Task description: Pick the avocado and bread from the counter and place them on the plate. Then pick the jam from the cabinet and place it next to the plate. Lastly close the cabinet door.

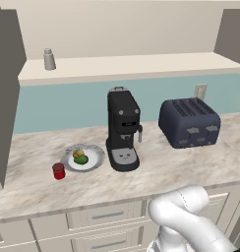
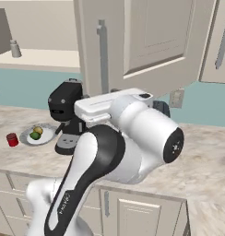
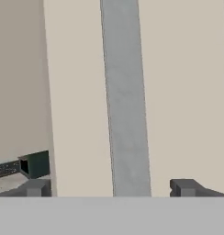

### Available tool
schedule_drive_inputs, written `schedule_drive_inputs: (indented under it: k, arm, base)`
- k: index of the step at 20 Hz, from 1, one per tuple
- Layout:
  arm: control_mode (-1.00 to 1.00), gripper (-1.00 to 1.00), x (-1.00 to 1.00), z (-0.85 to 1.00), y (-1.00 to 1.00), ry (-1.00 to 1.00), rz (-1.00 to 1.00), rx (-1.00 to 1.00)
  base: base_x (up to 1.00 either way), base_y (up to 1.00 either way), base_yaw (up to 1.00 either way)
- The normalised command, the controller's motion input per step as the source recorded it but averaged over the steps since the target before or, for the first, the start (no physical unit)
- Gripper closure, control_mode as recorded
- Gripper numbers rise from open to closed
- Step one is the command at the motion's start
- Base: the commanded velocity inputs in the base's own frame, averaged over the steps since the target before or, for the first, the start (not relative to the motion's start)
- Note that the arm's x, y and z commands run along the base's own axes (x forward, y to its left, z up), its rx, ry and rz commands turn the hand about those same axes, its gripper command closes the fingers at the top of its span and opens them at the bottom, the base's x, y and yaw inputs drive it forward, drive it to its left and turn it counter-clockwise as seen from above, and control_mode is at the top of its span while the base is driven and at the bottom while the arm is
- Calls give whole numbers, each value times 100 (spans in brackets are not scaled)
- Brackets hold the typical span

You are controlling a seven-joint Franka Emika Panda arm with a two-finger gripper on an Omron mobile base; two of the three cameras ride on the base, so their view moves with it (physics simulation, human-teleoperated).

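Two fingertips (image 3: 36,187) of the gripper (image 3: 111,188) stand spread wide and empty, straddling the door's handle (image 3: 125,96), which runs from 6 to 12 o'clock dead ahead; cabinet door (image 2: 142,41) hangs open beyond.

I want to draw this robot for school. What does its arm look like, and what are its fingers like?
The arm is glossy white with fat rounded segments, like puffy tubes. A wide black band runs down one segment, and a black round cap with a small white mark sits on the big joint. No cables show. In the hand view, the gripper has two small, blocky, dark grey fingertips.
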Motion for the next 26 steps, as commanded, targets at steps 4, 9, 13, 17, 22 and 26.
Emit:
schedule_drive_inputs:
  k: [4,9,13,17,22,26]
  arm:
    - [-100,-100,100,1,29,-20,-18,0]
    - [-100,-100,100,0,7,-2,-15,6]
    - [-100,-100,100,0,0,0,-9,11]
    - [-100,-100,100,0,0,0,-7,13]
    - [-100,-100,100,0,0,-1,-3,12]
    - [-100,-100,100,0,0,-1,-5,9]
  base:
    - [0,0,0]
    - [0,0,0]
    - [0,0,0]
    - [0,0,0]
    - [0,0,0]
    - [0,0,0]
